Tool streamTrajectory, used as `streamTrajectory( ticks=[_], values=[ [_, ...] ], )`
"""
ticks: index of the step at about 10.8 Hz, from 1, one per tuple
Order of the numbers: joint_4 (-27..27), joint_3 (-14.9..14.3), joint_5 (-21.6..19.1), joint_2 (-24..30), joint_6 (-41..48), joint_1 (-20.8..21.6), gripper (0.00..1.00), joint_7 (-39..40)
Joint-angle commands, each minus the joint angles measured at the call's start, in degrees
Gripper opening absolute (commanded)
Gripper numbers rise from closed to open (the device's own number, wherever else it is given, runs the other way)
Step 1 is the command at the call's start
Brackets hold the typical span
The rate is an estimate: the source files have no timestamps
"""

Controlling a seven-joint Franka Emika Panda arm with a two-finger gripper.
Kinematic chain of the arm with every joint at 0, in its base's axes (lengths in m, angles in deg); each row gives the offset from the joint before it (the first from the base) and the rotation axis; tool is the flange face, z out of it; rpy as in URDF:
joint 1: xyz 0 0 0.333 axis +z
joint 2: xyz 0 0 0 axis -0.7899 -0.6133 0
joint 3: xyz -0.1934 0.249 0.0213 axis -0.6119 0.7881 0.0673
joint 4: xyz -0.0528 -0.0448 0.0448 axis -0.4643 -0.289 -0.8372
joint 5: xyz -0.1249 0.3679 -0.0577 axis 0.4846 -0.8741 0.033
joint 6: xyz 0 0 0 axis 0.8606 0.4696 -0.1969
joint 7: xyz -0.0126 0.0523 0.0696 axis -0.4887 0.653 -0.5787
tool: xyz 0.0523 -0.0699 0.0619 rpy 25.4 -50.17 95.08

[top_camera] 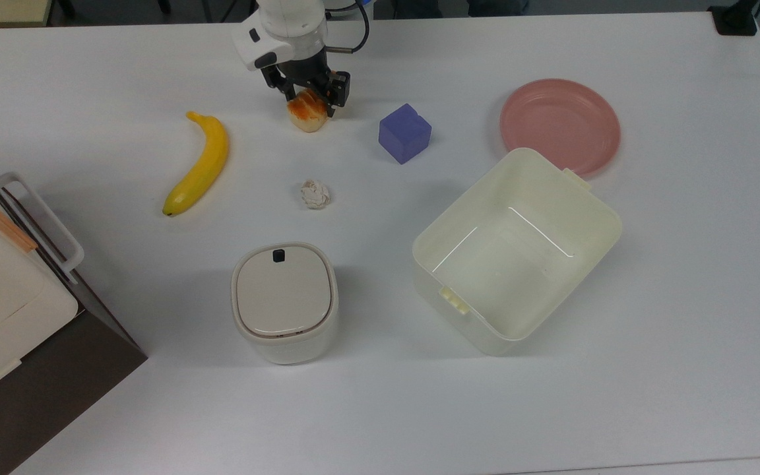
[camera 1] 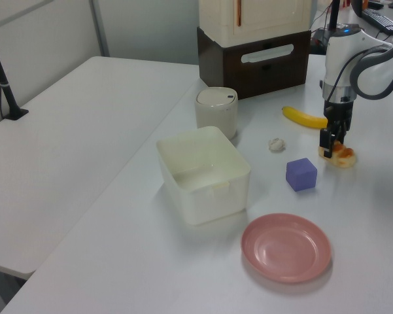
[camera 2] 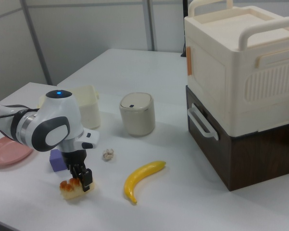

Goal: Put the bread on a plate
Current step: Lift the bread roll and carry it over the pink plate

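Near the upper centre of the top view, the bread (top_camera: 307, 113) is seen lying on the white table (top_camera: 683, 330), its long axis running diagonally from lower left to upper right of the frame, ridged orange top facing up. The gripper (top_camera: 307, 92) is lowered over the loaf's upper-right portion, with one black finger on each long side; the fingers are set apart astride the loaf, and whether they press on it cannot be told. In the right view the bread (camera 2: 71, 188) is at lower left, with a finger (camera 2: 86, 179) standing at its near side, by the right end.

The pink plate (top_camera: 559, 125) is located at the upper right of the top view, well apart from the loaf, and nothing is seen on it. The cream tub (top_camera: 517, 249) just below it, overlapping the plate's lower rim in that view, is open and nothing is seen in it. The lidded cream bin (top_camera: 284, 300) at lower centre is closed.

Between loaf and plate a purple cube (top_camera: 405, 133) is standing. A banana (top_camera: 200, 164) is lying to the left, and a crumpled paper ball (top_camera: 315, 194) below the loaf.
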Motion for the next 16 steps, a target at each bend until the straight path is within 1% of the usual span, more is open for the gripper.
streamTrajectory(
  ticks=[1,2,3,4,5,6,7,8,9,10,11,12,13,14,15,16],
  values=[
    [-0.6,0.2,1.3,1.6,-0.5,1.2,0.47,-1.2],
    [0.5,0.2,1.3,2.3,1.7,1.7,0.44,-1.0],
    [1.6,0.4,1.3,3.4,5.5,2.6,0.43,-0.7],
    [3.2,0.6,1.3,4.6,10.5,4.6,0.44,-0.7],
    [5.4,1.9,1.3,5.0,15.2,6.3,0.43,-1.2],
    [7.5,5.2,0.7,5.0,19.7,6.7,0.44,-1.6],
    [9.5,8.6,-0.3,4.9,21.8,6.7,0.44,-2.8],
    [11.9,11.4,-3.3,4.6,22.3,6.8,0.44,-5.3],
    [14.6,15.2,-6.2,3.3,23.2,6.8,0.45,-5.8],
    [16.7,19.0,-8.8,1.8,22.3,6.8,0.45,-8.5],
    [19.4,22.1,-9.2,-0.2,20.4,6.9,0.47,-12.4],
    [22.1,23.1,-9.2,-2.9,17.0,9.1,0.48,-16.2],
    [25.2,23.1,-8.4,-6.4,13.7,11.9,0.51,-19.8],
    [27.4,23.0,-5.9,-9.7,11.6,13.5,0.51,-22.8],
    [29.2,22.4,-2.3,-12.6,10.9,15.4,0.51,-25.8],
    [31.2,20.8,0.4,-15.7,10.5,17.1,0.54,-28.3]
  ],
)
